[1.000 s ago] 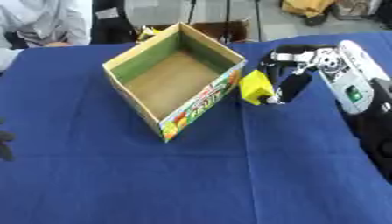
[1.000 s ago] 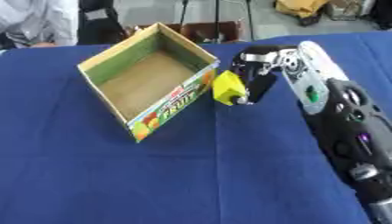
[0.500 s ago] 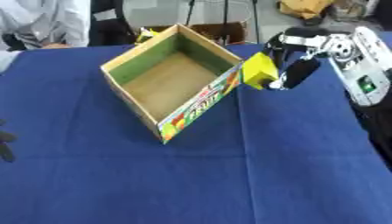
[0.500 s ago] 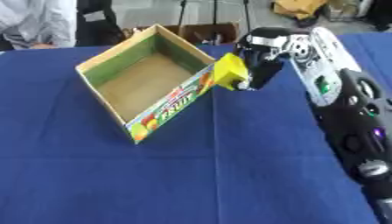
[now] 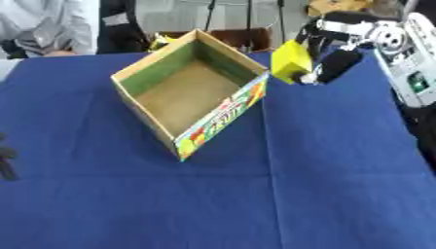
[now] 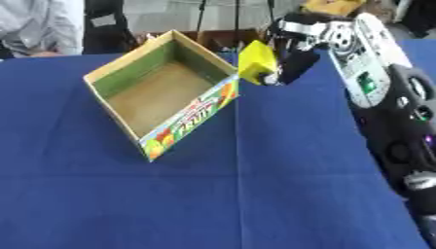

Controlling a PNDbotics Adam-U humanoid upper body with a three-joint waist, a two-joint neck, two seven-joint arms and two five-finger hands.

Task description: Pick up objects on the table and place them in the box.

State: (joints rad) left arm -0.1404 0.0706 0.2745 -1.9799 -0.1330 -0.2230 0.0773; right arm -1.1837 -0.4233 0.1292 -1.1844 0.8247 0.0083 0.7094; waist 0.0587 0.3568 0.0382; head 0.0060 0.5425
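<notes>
— Where sitting, the yellow block [image 5: 290,62]?

— Hanging in the air just off the box's [image 5: 197,134] near right corner, level with the rim, not yet over the opening. Being pinched by the right hand [image 5: 330,57], fingers curled round it.

— Which way to the box?

— Lying to the robot's left of the block, floor bare. Left hand [image 5: 7,158] idling far off at the lower left edge, fingers unclear.

right hand [image 5: 328,58] lifts yellow block [image 5: 290,61] higher and further back, now beside box [image 5: 217,119] far right corner.
</notes>
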